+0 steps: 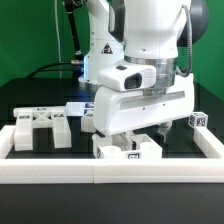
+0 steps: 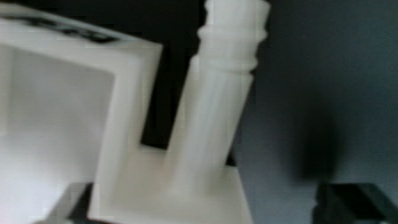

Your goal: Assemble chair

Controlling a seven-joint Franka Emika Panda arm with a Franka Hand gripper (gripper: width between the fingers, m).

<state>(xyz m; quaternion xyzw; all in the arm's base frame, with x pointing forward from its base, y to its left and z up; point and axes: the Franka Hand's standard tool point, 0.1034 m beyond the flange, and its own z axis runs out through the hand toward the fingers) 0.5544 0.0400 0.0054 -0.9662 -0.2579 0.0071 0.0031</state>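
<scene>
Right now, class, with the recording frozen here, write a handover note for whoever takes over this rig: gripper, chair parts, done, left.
Gripper: jaws apart, low over the white ribbed plastic leg; a gap shows beside one finger, so no grip yet.
Parts: the leg lies next to a hollow white plastic box; the white slotted seat block sits at the exterior view's left; a small white tagged piece at its right.
Done: the seat block stands alone; no finished chair.
Left: grip the leg, then join all parts.
</scene>
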